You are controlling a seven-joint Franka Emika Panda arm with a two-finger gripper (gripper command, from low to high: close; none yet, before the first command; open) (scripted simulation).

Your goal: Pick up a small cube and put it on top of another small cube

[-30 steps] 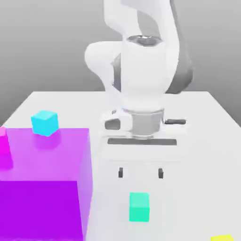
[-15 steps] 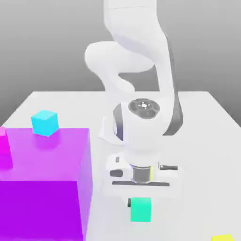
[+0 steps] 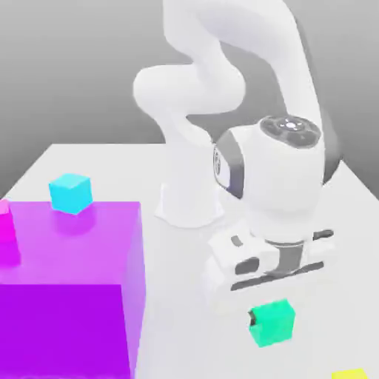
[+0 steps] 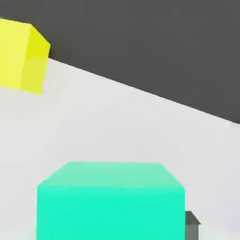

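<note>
In the exterior view, the teal-green cube (image 3: pixel 274 323) has shifted toward 3 o'clock over the last half second and now sits turned at an angle, having left the squared-up pose where it met the gripper (image 3: pixel 270 319). The jaws are closed on it, a dark fingertip (image 3: pixel 252 318) pressed to its side at about 9 o'clock. So the pick looks made, and I judge the carry is under way. The yellow cube (image 3: pixel 349 374) lies at roughly 4 o'clock from the held one, and the swing that way suggests it as the base for the stack, though the sky-blue cube (image 3: pixel 71 194), at 10 o'clock on the big purple block (image 3: pixel 66 326), can't be ruled out. The hand view shows the yellow cube near the edge of the white table (image 4: pixel 117 126), with dark ground beyond, so an overshoot or a nudge there could push it off. Room looks open between the two cubes; the block's tall side, toward 9 o'clock, is what to steer clear of. Height enough to clear the yellow top should come before lowering.
</note>
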